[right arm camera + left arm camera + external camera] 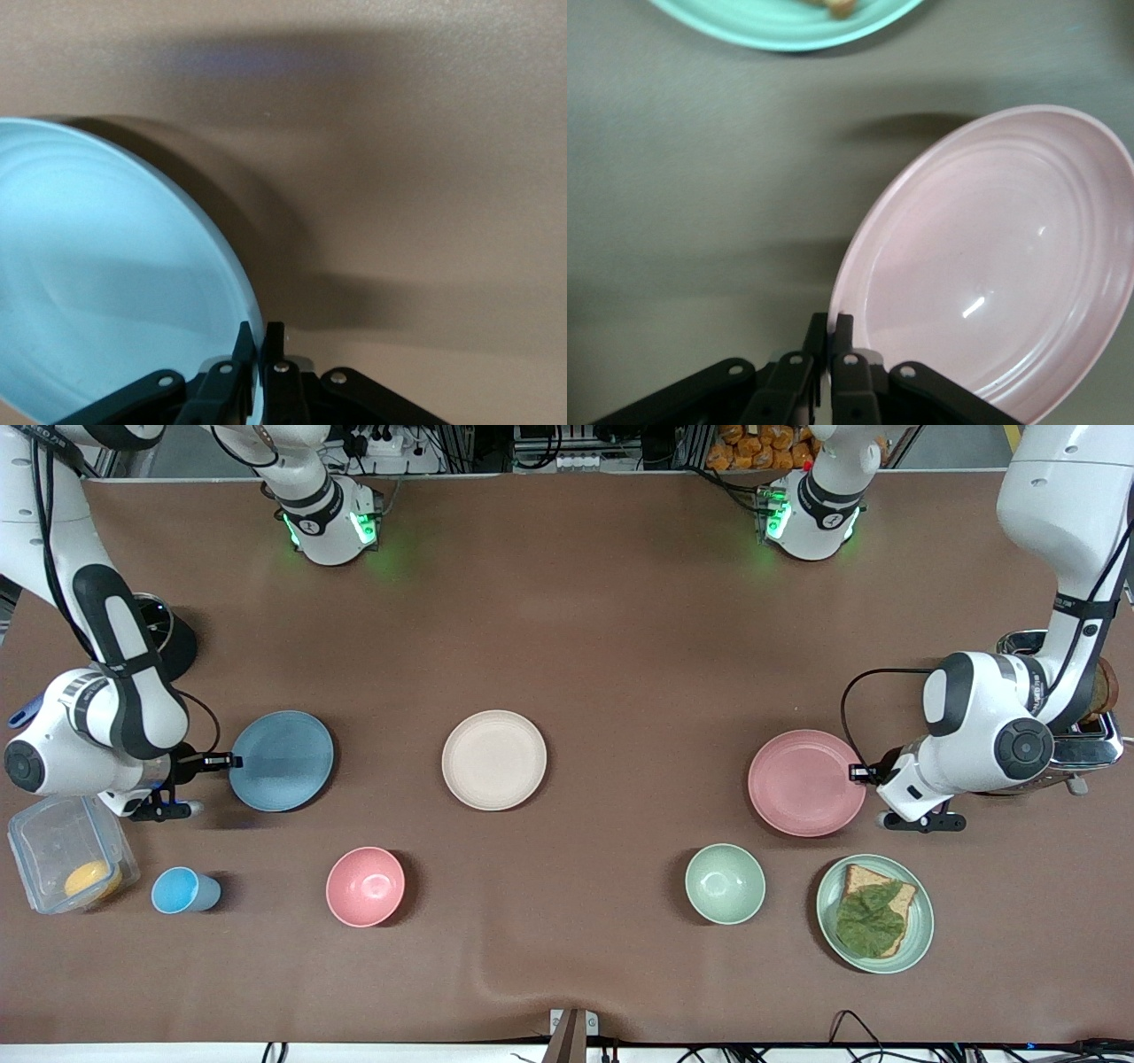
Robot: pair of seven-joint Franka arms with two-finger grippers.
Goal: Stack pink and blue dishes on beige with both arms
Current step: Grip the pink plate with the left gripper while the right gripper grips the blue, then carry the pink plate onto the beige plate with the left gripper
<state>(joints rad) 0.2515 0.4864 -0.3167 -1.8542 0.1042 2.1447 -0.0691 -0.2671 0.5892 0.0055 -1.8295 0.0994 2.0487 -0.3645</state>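
The flat round cream-beige matte plate (494, 760) was seen empty at the middle of the brown desk (602, 620). The flat round pale pink matte plate (806, 782) was found toward the left arm's end of the desk, also empty, and its rim was pinched between the closed fingers of the left hand (858, 773); in the left wrist view the pink plate (1001, 266) was shown tilted, its rim caught at the left hand (831, 329). The flat round light blue matte plate (282, 761) was placed toward the right arm's end, empty too, and its edge was clamped by the right hand (232, 760); the same grip was shown in the right wrist view, where the rim of the blue plate (106, 283) was held in the right hand (257, 335).

Nearer the front camera, a deep pink bowl (365, 886) and a pale green bowl (725, 883) were seen with nothing in them. A pale green plate (875, 913) beside the green bowl was loaded with a slice of bread (873, 886) topped by a green leaf (870, 921). A small blue cup (183, 890) was stood beside a clear plastic box (69, 854), in which a round orange item (91, 880) was kept. A shiny metal appliance (1076, 731) was partly hidden by the left arm. No writing could be read on any of the containers.
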